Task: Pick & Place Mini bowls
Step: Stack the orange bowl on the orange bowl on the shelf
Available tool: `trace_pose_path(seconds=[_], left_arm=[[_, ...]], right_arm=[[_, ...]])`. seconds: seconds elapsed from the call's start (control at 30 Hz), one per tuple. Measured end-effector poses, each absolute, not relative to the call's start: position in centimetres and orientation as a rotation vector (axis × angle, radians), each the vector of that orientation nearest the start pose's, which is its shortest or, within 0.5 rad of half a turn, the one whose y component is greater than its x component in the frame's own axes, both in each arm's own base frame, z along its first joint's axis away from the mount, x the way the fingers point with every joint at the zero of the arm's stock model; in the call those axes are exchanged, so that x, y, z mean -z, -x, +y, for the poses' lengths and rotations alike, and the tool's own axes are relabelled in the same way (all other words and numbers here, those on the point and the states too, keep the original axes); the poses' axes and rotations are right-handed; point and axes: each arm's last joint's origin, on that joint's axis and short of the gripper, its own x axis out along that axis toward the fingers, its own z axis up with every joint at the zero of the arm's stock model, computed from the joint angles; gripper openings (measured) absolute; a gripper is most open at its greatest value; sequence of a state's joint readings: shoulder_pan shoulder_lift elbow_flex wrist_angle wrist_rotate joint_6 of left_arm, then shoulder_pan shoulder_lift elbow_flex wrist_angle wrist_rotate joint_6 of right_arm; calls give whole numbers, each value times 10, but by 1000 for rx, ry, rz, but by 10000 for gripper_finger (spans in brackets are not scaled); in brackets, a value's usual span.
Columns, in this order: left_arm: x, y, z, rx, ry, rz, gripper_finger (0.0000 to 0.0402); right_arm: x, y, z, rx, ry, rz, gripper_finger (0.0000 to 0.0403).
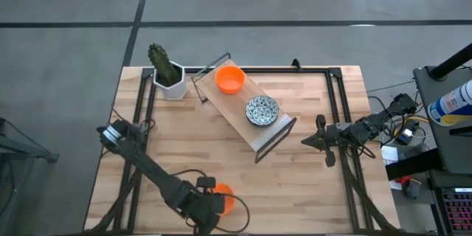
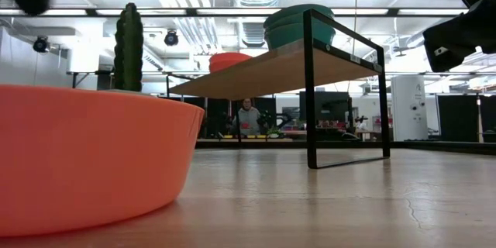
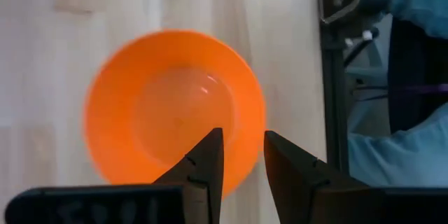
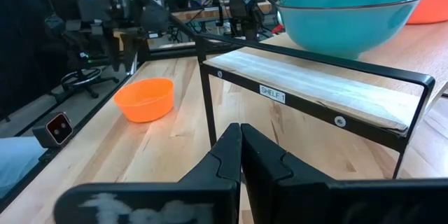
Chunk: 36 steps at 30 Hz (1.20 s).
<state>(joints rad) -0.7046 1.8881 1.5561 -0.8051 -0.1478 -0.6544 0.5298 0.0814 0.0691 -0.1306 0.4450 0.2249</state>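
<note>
Orange mini bowl sits low-centre on the worktop, left hand spread right over its rim. Looks light, stiff and a bit slick, so I'd pinch the rim wall. Right hand is pressed together, waiting right of the shelf.

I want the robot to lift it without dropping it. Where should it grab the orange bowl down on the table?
Probably by the rim. The orange bowl sits upright and open, so the left gripper, above it with fingers slightly apart, could come straight down, one finger inside the thin wall and one outside.
</note>
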Motion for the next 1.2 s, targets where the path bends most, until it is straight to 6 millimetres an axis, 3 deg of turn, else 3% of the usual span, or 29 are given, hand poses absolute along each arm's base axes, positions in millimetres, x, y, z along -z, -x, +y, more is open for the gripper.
trace_pose_path(seconds=[0.3, 0.53, 0.97, 1.2], left_arm=[[-207, -292, -256, 150, 91, 1129, 96], [-197, -288, -253, 148, 80, 1158, 96], [-219, -295, -263, 228, 103, 1109, 96], [-215, -290, -266, 242, 95, 1114, 96]], right_arm=[[-169, -89, 38, -70, -158, 135, 8], [-169, -89, 38, -70, -158, 135, 9], [-169, -89, 38, -70, -158, 135, 9], [-169, -89, 38, -70, -158, 135, 9]])
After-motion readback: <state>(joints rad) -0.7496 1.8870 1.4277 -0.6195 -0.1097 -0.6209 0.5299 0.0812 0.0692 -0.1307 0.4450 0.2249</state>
